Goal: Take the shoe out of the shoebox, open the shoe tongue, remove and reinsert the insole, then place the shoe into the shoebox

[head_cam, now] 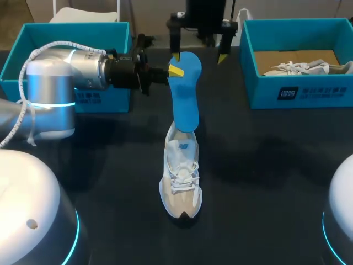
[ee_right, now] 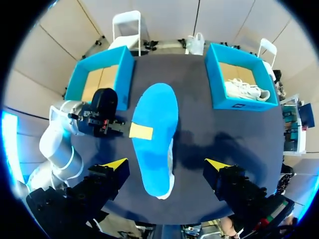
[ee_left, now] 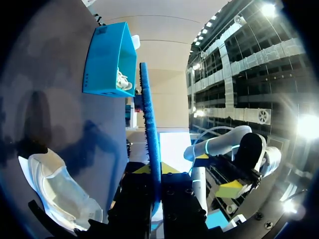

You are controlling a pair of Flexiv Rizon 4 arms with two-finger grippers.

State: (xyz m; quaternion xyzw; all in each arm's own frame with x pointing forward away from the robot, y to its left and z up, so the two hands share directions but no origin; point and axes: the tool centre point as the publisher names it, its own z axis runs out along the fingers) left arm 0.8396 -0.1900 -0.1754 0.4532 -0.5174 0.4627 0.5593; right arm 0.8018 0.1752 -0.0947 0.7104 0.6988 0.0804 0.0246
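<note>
One thin blue insole [head_cam: 183, 94] needs the care. I judge it light, floppy foam that would buckle if shoved, so a hold near one end suits it. My left gripper [head_cam: 175, 70] pinches it there, and holds it roughly level, high above the white sneaker [head_cam: 181, 182] on the tabletop [head_cam: 265, 165]. My right gripper [head_cam: 198, 57] is spread wide, with the insole ahead between its fingers but not gripped. Beside the right gripper, a teal shoebox [head_cam: 309, 91] holds a second sneaker [head_cam: 300, 67]. The other shoebox [head_cam: 105, 99], behind the left gripper, shows a cardboard floor.
</note>
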